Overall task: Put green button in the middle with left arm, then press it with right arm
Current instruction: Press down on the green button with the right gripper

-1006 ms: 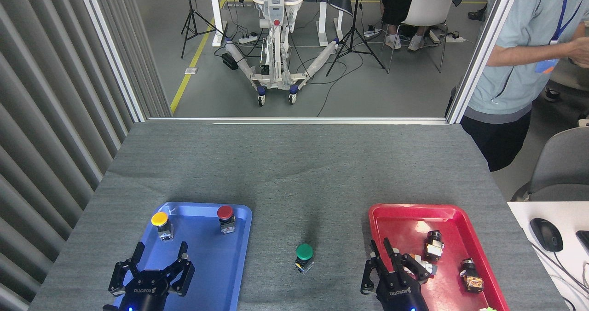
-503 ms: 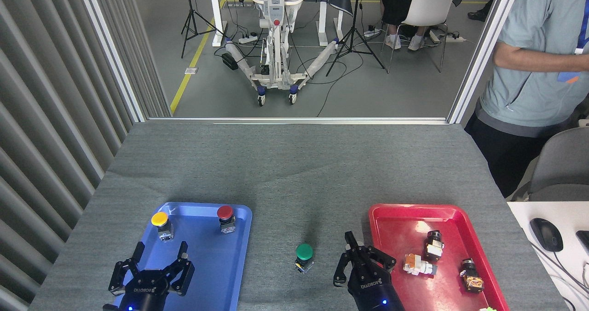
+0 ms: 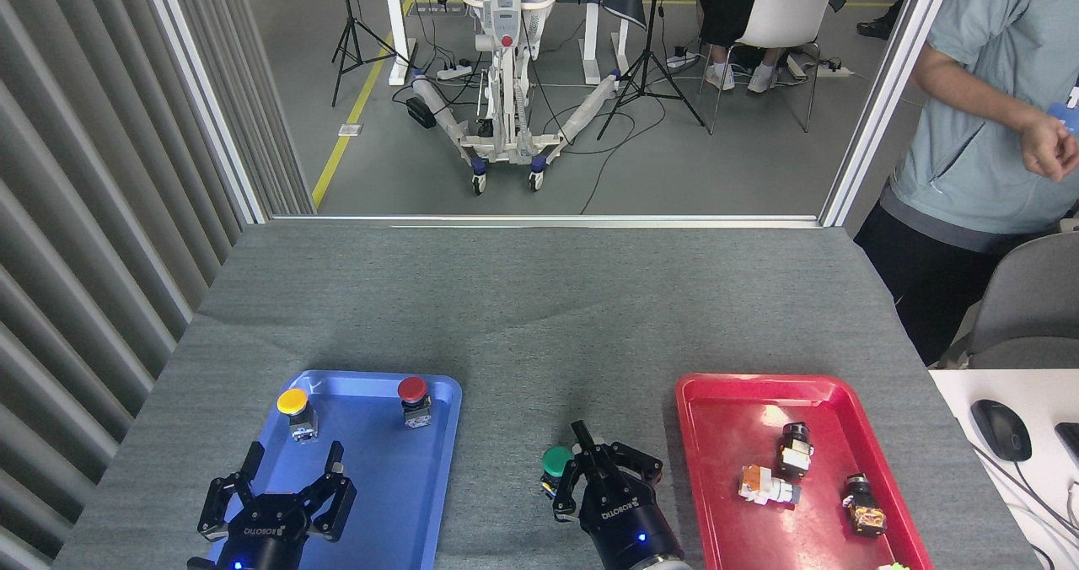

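Observation:
The green button [image 3: 554, 461], a round green cap on a small black-and-silver base, stands upright on the bare grey cloth of the middle [image 3: 539, 334], between the two trays. My right gripper [image 3: 603, 471] is right beside it on its right, fingers drawn together with nothing in them; one finger reaches the cap's right edge, and I cannot tell if it touches. My left gripper [image 3: 278, 487] hovers open over the near end of the blue tray [image 3: 396, 502], well left of the button.
On the blue tray stand a yellow-capped button [image 3: 293, 402] and a red-capped button [image 3: 412, 391]. The red tray [image 3: 733, 401] at the right holds several small parts. A person [image 3: 986, 148] stands at the table's far right corner. A white desk with a mouse [image 3: 1001, 429] borders the right edge.
My right gripper has moved left, off the red tray and up against the green button, with its fingers pulled in. The left gripper has stayed put. The person has shifted right.

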